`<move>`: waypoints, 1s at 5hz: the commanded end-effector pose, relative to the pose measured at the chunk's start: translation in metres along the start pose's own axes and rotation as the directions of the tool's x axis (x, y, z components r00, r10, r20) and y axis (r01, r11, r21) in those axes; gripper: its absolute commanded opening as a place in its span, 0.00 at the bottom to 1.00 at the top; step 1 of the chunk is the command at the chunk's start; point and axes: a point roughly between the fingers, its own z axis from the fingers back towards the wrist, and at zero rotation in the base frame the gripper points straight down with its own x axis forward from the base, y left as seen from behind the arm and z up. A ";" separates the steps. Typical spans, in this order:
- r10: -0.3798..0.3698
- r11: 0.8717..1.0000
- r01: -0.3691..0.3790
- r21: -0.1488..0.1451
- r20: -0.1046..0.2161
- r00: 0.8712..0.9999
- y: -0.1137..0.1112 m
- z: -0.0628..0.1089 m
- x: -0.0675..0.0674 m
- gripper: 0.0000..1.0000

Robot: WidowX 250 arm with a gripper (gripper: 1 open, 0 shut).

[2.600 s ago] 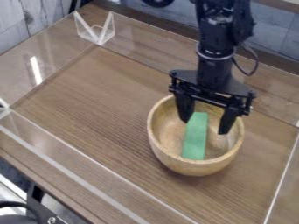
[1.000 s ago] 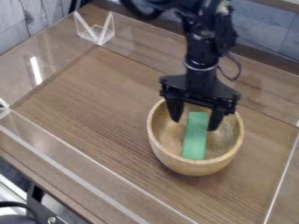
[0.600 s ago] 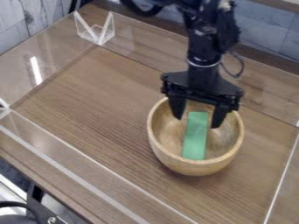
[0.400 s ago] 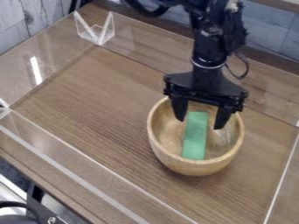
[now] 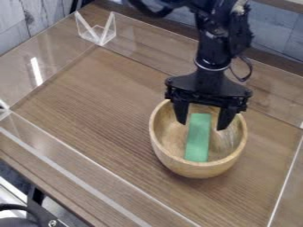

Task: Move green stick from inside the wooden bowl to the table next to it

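the black robot gripper points down into the round tan wooden bowl, fingers spread wide apart. the flat light-green stick lies inside the bowl between them, its top end in view. i can't tell if they touch it.

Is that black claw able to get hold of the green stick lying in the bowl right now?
Probably yes. The gripper hangs open, pointing down, its fingers either side of the green stick's upper end inside the wooden bowl. Nothing covers the stick; only the bowl's thick wall might crowd the fingers.
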 end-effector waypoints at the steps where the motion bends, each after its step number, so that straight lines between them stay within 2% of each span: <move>1: 0.006 1.000 -0.005 -0.025 0.045 0.999 -0.007 0.005 -0.003 0.00; 2: 0.017 1.000 -0.016 -0.027 0.043 0.999 -0.009 0.000 -0.011 0.00; 3: -0.001 0.999 0.004 -0.054 0.042 0.999 0.000 0.012 -0.007 0.00; 4: -0.009 0.996 0.014 -0.093 0.047 0.999 0.012 0.034 0.004 0.00; 5: -0.004 0.992 0.012 -0.128 0.061 0.998 0.017 0.055 0.024 0.00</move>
